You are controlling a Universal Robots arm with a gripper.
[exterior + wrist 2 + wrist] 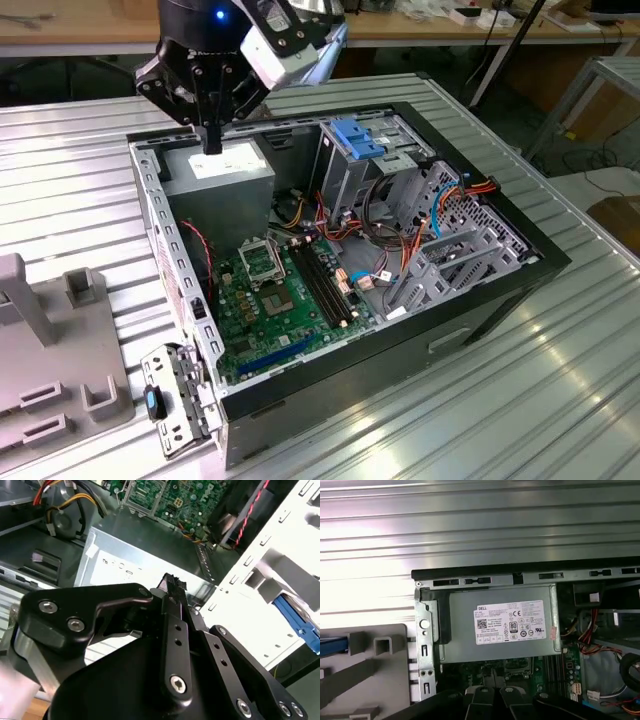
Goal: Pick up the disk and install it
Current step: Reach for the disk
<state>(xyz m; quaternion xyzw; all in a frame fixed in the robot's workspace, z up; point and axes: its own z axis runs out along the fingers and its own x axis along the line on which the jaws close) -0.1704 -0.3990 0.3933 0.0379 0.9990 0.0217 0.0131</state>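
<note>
Exterior view: the gripper (212,143) hangs over the open computer case (500,290). Its fingertips point down just above the power supply (222,172), which sits in the case's far corner toward the exterior view's left. The claw is clenched, fingers pressed together with nothing between them. The motherboard (275,300) lies flat on the case floor. The silver drive cage (350,180) stands to the exterior view's right of the power supply, with a blue latch (355,135) on top. A grey fixture (60,370) sits on the ribbed metal table (480,420), outside the case on the exterior view's left.

First wrist view: this looks straight down on the labelled top of the power supply. The black fingertips are together at the frame edge, over the motherboard side of the power supply. The disk (330,646) shows as a blue rail strip cut by the frame edge. It lies on the grey fixture, outside the case and well apart from the gripper.

Second wrist view: black linkages are close to the camera, and the fingers are closed and empty above the power supply. A fan (235,515) with a red-black wire sits on the case wall. Beyond the pale case frame lies a blue-edged part (299,622); I cannot tell whether it is the disk.
</note>
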